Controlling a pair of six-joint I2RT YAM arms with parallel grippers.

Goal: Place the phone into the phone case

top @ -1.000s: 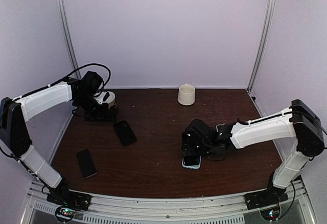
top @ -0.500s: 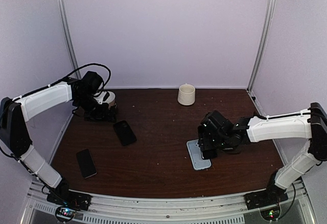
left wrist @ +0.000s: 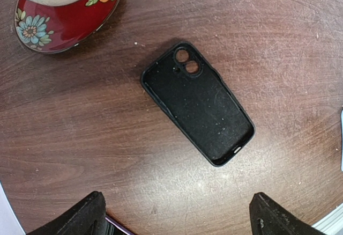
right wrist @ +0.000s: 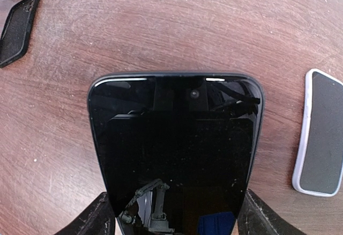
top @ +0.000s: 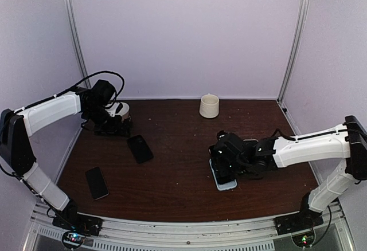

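**Right claw carrying the phone; empty case lying off to its left**

The right claw [right wrist: 177, 216] is pinching the phone [right wrist: 174, 154] across its width, one finger pressing on each long edge, with the screen facing up. The phone's long axis is running straight out ahead of the claw. From where I am standing, the phone is sitting in that grip over the near-right part of the surface [top: 172, 119], just beside a light-rimmed handset [right wrist: 319, 133] lying flat. The held phone is hanging clear above the wood.

A black phone case [left wrist: 197, 104] is lying open side up, well apart from the phone, off to the robot's left and a little farther back. Its long axis is running on a diagonal from far-left to near-right. Its camera cut-out is pointing toward a red flowered bowl [left wrist: 59, 20], which is standing near that end without touching it.

The left claw [left wrist: 177, 216] is hovering over the case with its fingers spread wide, gripping nothing. The left arm is therefore the nearer one to the case, while the right arm is the one holding the phone.

In my judgement, the coming move is calling for a lowering of the phone into the light-blue case right beneath it.
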